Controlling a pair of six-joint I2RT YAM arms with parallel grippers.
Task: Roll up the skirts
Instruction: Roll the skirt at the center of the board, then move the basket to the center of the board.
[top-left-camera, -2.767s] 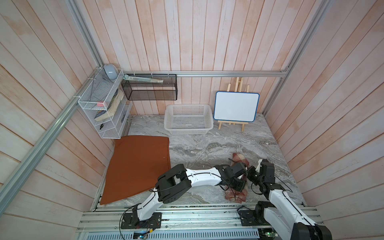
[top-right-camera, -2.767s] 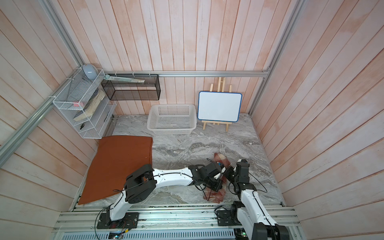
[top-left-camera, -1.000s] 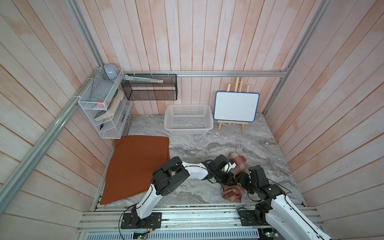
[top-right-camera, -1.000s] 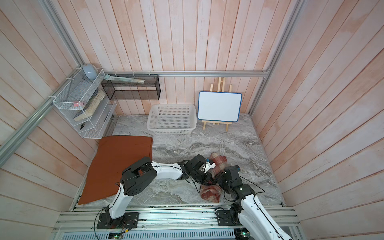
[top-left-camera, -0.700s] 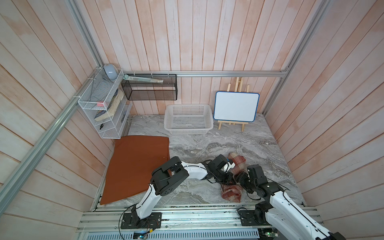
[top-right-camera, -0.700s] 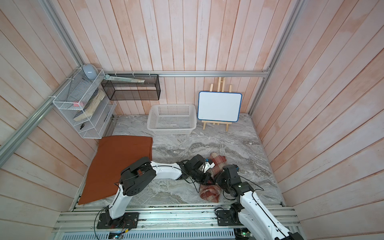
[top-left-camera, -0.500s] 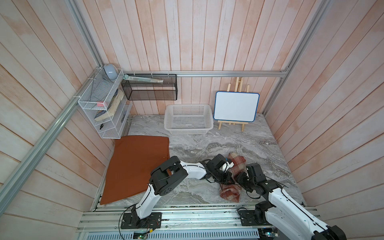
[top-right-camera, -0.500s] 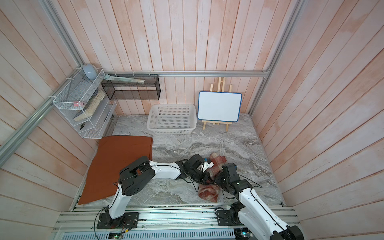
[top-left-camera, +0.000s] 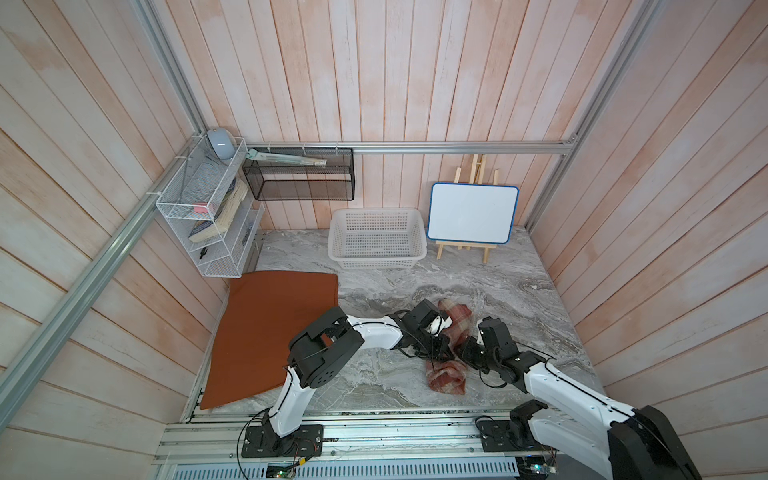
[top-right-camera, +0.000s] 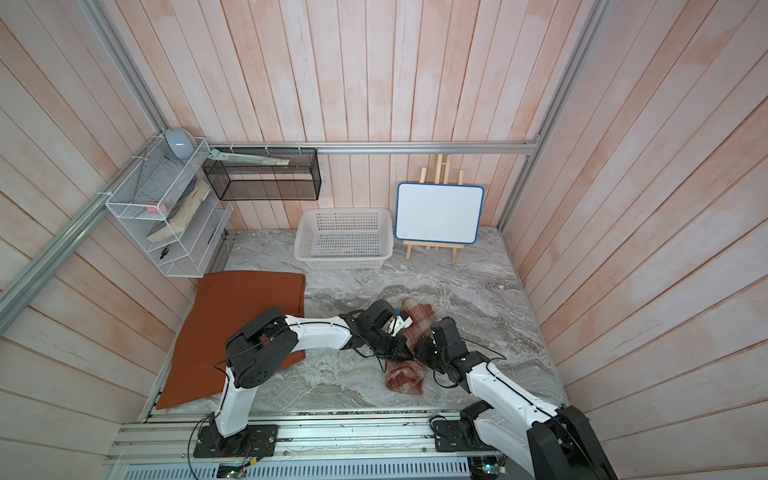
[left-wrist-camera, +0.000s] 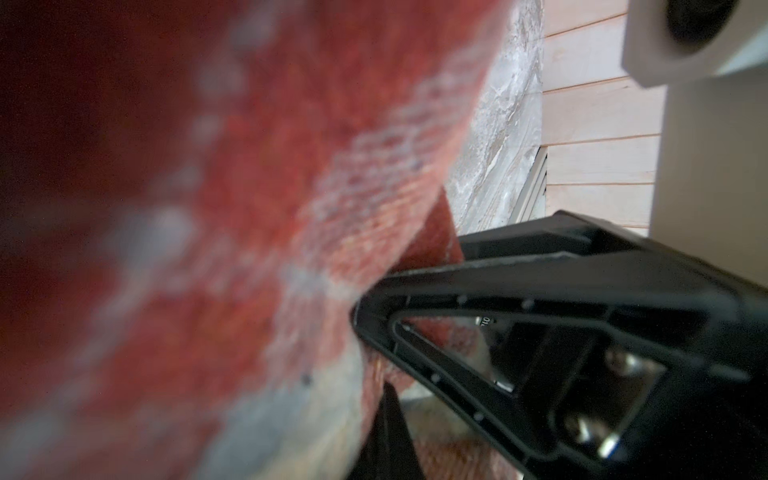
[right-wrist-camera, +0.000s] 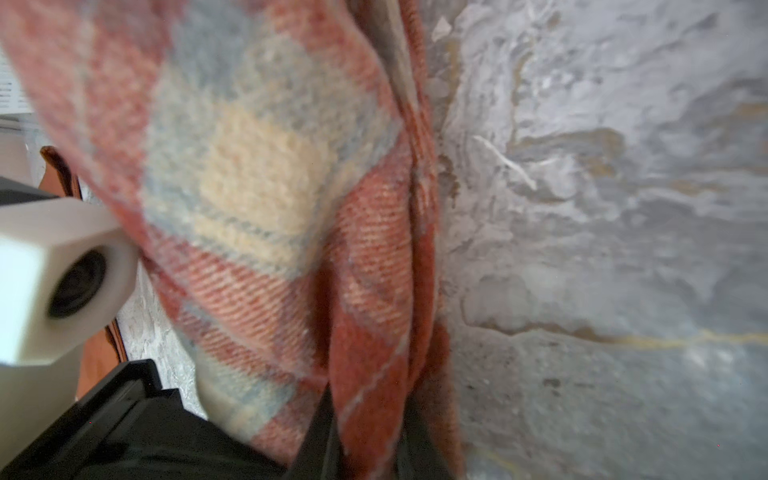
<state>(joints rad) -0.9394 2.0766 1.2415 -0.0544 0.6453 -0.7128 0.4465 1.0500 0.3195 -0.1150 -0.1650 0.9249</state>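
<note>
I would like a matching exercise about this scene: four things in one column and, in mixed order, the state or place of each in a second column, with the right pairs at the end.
Column 1
1. plaid skirt
2. orange skirt
3. basket
4. whiteboard

Column 2
A. spread flat
B. leaning on a wooden easel
C. crumpled into a bundle
D. white plastic full of holes

Pairs: 1-C, 2-A, 3-D, 4-B

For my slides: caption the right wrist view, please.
Right arm's jaws grip a fold of the plaid skirt over the marble tabletop.
</note>
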